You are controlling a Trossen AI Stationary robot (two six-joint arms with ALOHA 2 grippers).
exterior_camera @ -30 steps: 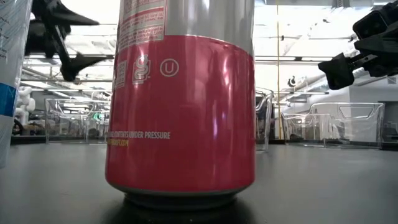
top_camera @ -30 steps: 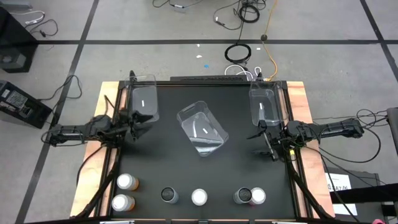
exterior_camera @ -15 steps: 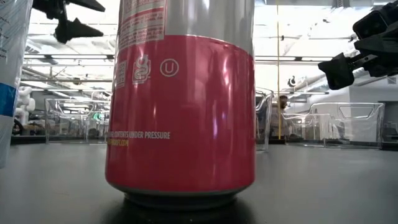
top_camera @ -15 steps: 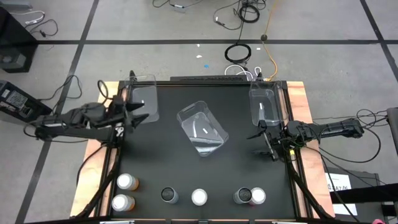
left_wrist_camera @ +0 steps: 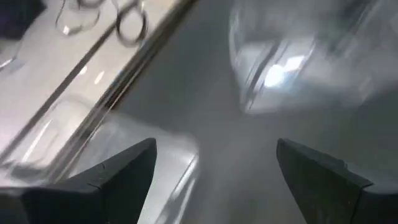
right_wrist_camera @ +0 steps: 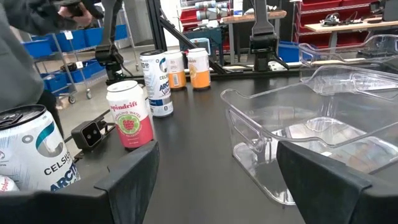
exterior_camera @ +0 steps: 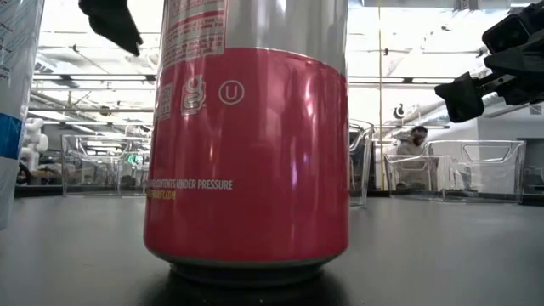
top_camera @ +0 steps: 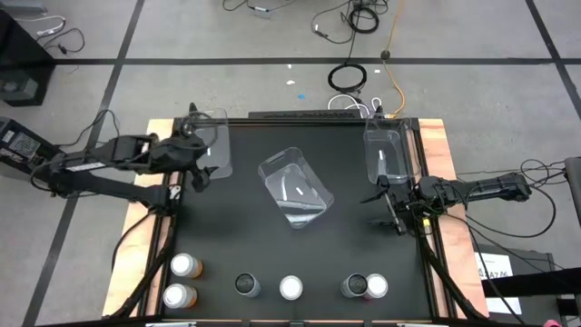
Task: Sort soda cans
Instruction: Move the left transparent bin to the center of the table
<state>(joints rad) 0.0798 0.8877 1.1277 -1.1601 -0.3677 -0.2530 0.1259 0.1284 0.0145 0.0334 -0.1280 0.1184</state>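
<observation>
Cans point(top_camera: 290, 287) upright, tops skyward

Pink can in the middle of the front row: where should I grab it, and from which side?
Probably its straight upper wall, coming down from above. The pink can stands upright, with open gaps to the dark can and the second dark can, so fingers fit either side.

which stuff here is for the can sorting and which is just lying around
For the job:
- six small round-topped soda cans along the table's near edge
- three clear rectangular plastic bins

Just lying about:
- coiled black cable on the floor
- black box beside the table
</observation>
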